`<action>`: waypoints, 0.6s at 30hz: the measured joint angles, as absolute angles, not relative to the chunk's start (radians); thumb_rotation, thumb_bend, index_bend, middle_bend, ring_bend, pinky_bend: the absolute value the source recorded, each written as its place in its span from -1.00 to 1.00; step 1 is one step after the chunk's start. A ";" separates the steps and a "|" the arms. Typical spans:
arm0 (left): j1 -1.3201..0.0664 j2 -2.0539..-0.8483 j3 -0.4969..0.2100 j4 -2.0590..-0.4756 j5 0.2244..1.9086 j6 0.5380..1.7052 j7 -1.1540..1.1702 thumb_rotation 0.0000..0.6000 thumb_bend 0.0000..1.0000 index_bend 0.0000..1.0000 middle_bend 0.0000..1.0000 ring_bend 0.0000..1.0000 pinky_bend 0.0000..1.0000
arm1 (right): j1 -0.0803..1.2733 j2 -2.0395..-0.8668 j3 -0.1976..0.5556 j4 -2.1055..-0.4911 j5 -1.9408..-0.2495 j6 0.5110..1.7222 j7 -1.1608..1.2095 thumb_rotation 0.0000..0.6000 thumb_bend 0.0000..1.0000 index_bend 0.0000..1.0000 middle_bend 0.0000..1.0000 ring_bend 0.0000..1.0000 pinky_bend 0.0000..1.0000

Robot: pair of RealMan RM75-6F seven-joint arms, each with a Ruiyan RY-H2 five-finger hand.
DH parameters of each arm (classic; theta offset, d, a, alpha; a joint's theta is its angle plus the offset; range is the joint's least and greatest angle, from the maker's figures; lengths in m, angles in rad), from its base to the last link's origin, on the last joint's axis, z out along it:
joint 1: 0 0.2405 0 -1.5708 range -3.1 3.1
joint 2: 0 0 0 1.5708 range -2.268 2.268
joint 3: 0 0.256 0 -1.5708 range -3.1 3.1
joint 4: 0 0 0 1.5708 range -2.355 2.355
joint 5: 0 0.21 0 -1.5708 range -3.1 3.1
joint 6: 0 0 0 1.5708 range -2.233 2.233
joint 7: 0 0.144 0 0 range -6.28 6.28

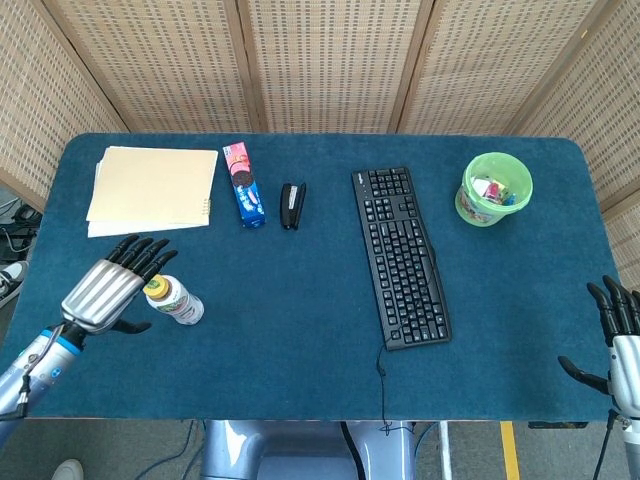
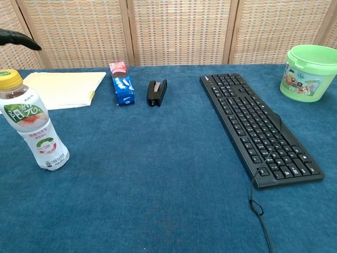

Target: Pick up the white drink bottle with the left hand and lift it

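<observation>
The white drink bottle (image 1: 176, 301) with a yellow cap stands upright on the blue table at the front left; the chest view shows it at the left edge (image 2: 34, 125). My left hand (image 1: 108, 289) hovers just left of the bottle, fingers spread and reaching toward its cap, holding nothing. In the chest view only one dark fingertip (image 2: 16, 38) shows above the bottle. My right hand (image 1: 622, 340) hangs open off the table's front right corner.
A stack of cream paper (image 1: 150, 189) lies at the back left. A blue cookie pack (image 1: 243, 184) and a black stapler (image 1: 291, 205) sit behind the bottle. A black keyboard (image 1: 400, 254) lies at centre right, a green bucket (image 1: 495, 189) at the back right.
</observation>
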State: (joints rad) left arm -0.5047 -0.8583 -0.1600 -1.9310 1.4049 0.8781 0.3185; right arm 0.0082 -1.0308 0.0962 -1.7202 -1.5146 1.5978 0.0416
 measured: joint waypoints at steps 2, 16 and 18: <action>-0.537 -0.860 -0.163 -1.930 1.368 0.847 0.324 1.00 -1.00 -1.00 -1.00 -0.94 -0.83 | 0.008 -1.030 0.097 -1.720 -1.512 1.597 0.041 1.00 -1.00 -0.90 -1.00 -1.00 -1.00; -0.602 -0.983 -0.146 -1.827 1.311 0.816 0.332 1.00 -1.00 -0.53 -0.46 -0.33 -0.18 | 0.008 -1.026 0.104 -1.720 -1.497 1.593 0.052 1.00 -1.00 -0.90 -1.00 -1.00 -1.00; -0.607 -0.992 -0.144 -1.819 1.300 0.817 0.341 1.00 -1.00 -0.51 -0.46 -0.32 -0.16 | 0.007 -1.026 0.105 -1.719 -1.495 1.593 0.056 1.00 -1.00 -0.90 -1.00 -1.00 -1.00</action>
State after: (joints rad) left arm -0.6071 -0.9923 -0.1436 -1.8189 1.2997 0.8170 0.3409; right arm 0.0071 -1.0255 0.1050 -1.7188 -1.4950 1.5935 0.0557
